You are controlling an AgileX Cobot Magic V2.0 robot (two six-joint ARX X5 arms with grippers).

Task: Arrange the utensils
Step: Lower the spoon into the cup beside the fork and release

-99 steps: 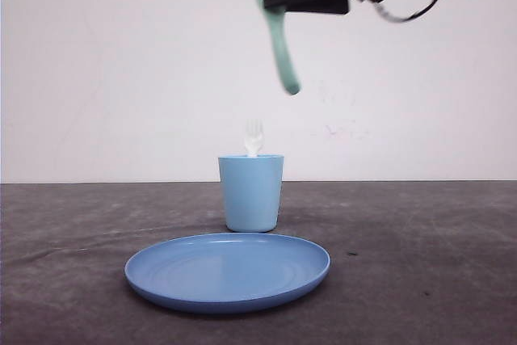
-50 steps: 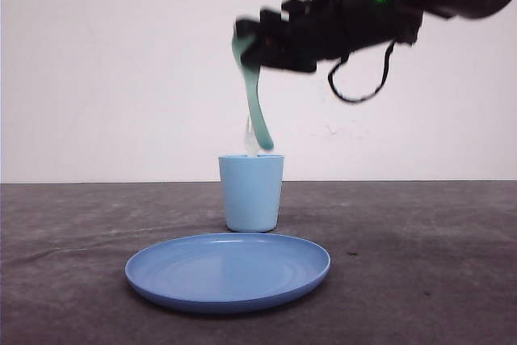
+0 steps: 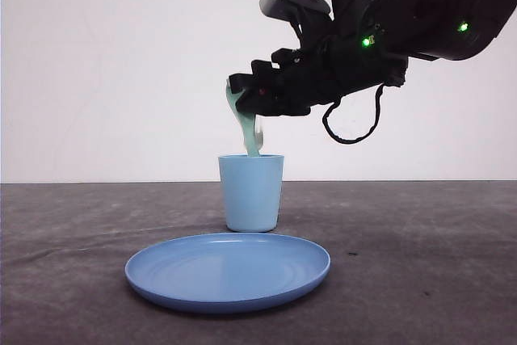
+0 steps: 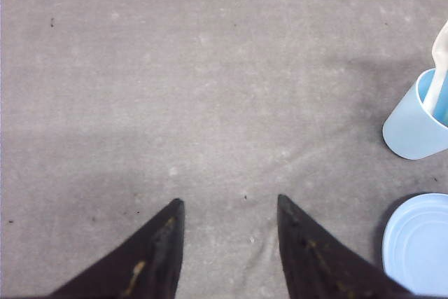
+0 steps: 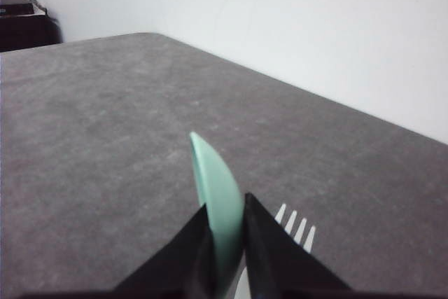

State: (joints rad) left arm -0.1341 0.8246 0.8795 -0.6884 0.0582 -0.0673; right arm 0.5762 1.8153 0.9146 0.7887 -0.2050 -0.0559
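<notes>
- Since a second ago your right gripper (image 3: 241,96) has come down and leftward from the top of the front view, and the mint-green spoon (image 3: 242,123) it carries now reaches into the mouth of the light blue cup (image 3: 251,192) instead of hanging high above it.
- Your right gripper's fingers are pinched on the spoon near its bowl end; in the right wrist view the two dark fingertips (image 5: 203,243) press the green blade of the spoon (image 5: 218,194) between them.
- You can see the spoon hanging nearly upright, slightly tilted, with its handle end dipping below the cup rim on the cup's middle-to-right side.
- Your white fork (image 3: 258,130) stands in the same cup, tines up, just behind the spoon in the front view; in the right wrist view its four tines (image 5: 297,226) show just beside the right fingertip.
- From the left wrist view the fork handle (image 4: 439,61) leans out over the cup's (image 4: 411,129) rim.
- Your cup stands upright on the dark grey table (image 3: 420,264), at its middle, just beyond the far edge of the round blue plate (image 3: 228,271); whether they touch, you cannot tell.
- Your left gripper (image 4: 227,208) hovers above bare table with its two fingers spread apart and nothing between them; the cup and a slice of the plate (image 4: 420,243) lie off to its side.
</notes>
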